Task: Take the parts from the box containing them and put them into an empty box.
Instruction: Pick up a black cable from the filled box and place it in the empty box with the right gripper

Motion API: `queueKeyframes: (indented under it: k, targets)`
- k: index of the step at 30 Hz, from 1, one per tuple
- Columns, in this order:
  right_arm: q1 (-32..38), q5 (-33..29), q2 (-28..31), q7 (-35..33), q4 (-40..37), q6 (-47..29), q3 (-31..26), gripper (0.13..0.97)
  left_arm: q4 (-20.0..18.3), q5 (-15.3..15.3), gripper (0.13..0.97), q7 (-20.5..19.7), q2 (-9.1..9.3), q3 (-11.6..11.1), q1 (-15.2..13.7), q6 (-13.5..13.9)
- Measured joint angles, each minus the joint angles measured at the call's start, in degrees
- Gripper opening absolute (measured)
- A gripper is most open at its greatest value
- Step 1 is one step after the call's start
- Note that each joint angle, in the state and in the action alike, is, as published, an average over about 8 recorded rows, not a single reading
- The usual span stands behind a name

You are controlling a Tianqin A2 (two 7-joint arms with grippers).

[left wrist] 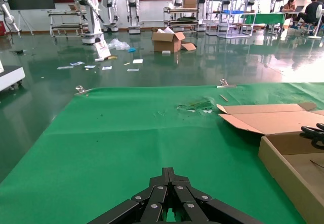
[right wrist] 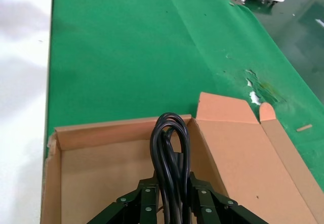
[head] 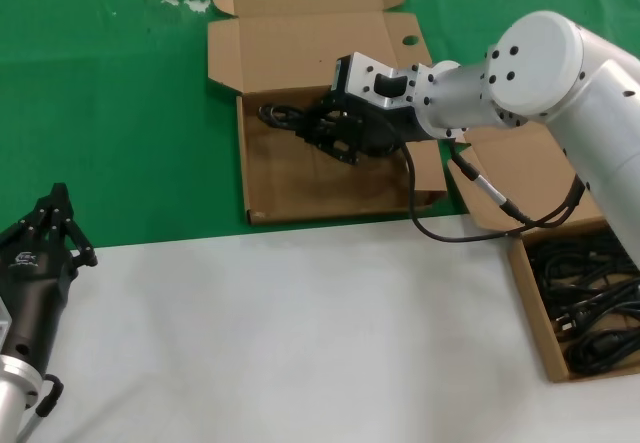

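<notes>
Now my right hand (head: 335, 135), pinching one black power cord (right wrist: 171, 148), hangs over the empty box (head: 262, 178), so next I'd lower and release; my left hand (head: 48, 225) waits pressed together above the counter (head: 300, 333).

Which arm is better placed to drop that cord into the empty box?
The right. The right gripper is shut on a power cord and hangs over the empty box. The left gripper is parked at the near left, over the green cloth, away from both boxes.
</notes>
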Motion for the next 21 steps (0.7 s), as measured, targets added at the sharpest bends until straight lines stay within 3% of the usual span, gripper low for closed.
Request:
queueKeyframes:
  k: [14, 21]
  targets:
    - [-1.23, 0.53, 0.13, 1.38, 1.44, 2.44, 0.56, 0.262, 0.0, 0.0, 0.14, 0.0, 0.0, 0.0, 0.0, 0.0]
    - [-1.98, 0.5, 0.65, 3.14, 3.51, 2.81, 0.89, 0.338, 0.0, 0.0, 0.14, 0.0, 0.0, 0.0, 0.0, 0.0]
